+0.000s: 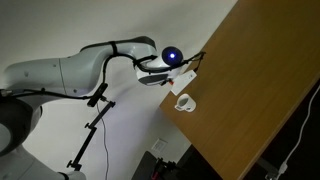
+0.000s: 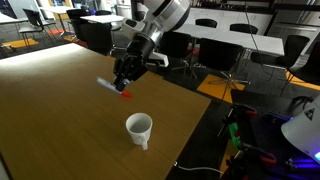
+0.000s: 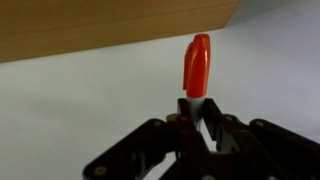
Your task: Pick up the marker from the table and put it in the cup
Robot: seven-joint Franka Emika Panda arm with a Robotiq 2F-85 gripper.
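My gripper (image 2: 124,83) is shut on the marker (image 2: 110,87) and holds it in the air above the brown table (image 2: 60,110). In an exterior view the marker sticks out sideways from the jaws, pale end to the left, red end by the fingers. In the wrist view the red-orange end of the marker (image 3: 197,66) stands up between the fingertips of the gripper (image 3: 196,108). The white cup (image 2: 139,129) stands upright on the table, nearer the camera than the gripper and apart from it. The cup also shows by the table's edge in an exterior view (image 1: 184,102), just below the gripper (image 1: 178,78).
Office tables and chairs (image 2: 225,50) stand behind the table. A cable and lit equipment (image 2: 250,135) lie off the table's edge. The table's edge (image 3: 120,45) crosses the top of the wrist view, with a pale surface below it.
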